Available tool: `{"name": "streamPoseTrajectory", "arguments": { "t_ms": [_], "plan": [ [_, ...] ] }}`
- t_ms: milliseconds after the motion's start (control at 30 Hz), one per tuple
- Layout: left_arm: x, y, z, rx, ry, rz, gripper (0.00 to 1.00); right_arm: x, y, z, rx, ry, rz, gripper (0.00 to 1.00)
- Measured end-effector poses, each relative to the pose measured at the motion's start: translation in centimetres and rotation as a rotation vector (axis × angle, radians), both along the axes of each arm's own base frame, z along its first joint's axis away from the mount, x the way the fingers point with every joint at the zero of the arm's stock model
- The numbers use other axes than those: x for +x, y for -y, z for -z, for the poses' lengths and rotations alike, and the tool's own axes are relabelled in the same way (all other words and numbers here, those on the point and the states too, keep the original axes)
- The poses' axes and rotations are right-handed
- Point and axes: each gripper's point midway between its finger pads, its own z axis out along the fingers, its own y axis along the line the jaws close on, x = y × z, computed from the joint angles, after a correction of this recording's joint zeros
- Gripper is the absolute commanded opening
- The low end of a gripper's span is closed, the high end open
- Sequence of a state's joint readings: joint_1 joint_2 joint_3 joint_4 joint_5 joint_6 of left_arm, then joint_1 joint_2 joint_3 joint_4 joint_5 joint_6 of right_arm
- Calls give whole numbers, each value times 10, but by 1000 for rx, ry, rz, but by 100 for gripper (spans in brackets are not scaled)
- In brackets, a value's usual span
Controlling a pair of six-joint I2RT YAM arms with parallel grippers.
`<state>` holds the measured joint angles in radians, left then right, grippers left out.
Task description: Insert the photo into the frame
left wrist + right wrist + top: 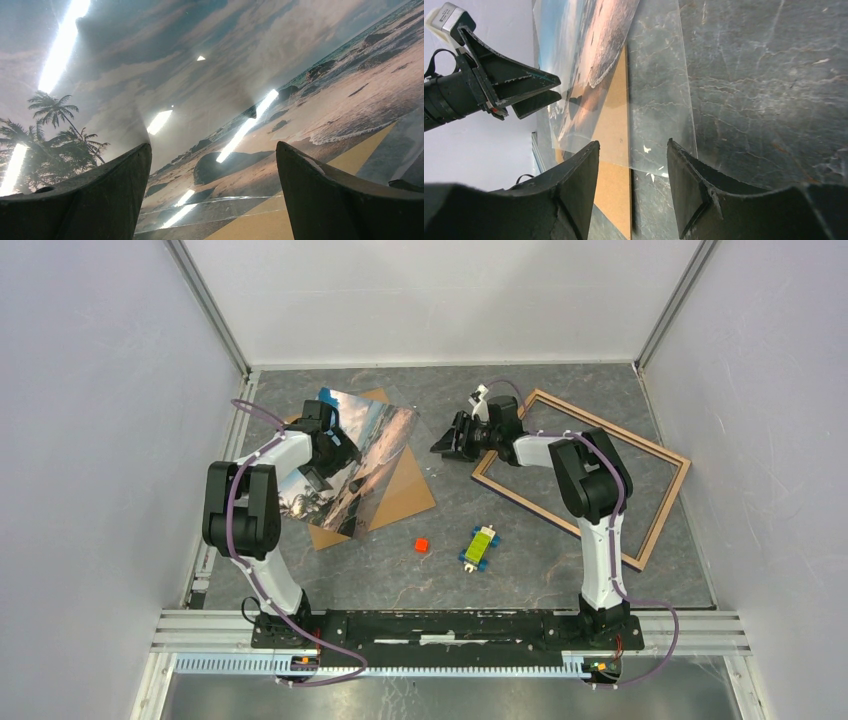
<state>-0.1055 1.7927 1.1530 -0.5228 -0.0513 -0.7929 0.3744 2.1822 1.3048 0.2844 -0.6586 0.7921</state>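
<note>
The photo point(372, 445), a glossy seaside print, lies at the table's back left on a brown backing board point(405, 502), with a clear sheet point(659, 95) overlapping both. It fills the left wrist view point(200, 80). My left gripper point(335, 462) hovers open and empty just over the photo, its fingertips point(125, 175) wide apart. The frame point(655, 525), light brown wood, lies flat at the back right. My right gripper point(452, 440) is open and empty between photo and frame, facing the clear sheet's edge, its fingers point(584, 170) low over the table.
A small red cube point(421, 544) and a yellow-green and blue toy point(480, 544) lie on the dark marbled tabletop point(540, 570) in front of the photo and frame. White walls enclose the table on three sides.
</note>
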Motion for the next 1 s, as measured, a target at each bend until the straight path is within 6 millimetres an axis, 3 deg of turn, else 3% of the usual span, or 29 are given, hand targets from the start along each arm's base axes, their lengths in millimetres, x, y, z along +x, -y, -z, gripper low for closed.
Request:
{"name": "streamPoseTrajectory", "arguments": {
  "t_ms": [300,567,900,1000],
  "plan": [
    [0,-1,0,-4,-1,-8,100,-3,6,8,-59,15,-5,64],
    [0,-1,0,-5,0,-8,100,19,24,9,-247,90,20,65],
    [0,1,0,-11,-1,-6,100,15,21,8,-242,83,-5,64],
    [0,1,0,-11,-1,-5,100,15,21,8,-246,92,-11,69]
  ]
}}
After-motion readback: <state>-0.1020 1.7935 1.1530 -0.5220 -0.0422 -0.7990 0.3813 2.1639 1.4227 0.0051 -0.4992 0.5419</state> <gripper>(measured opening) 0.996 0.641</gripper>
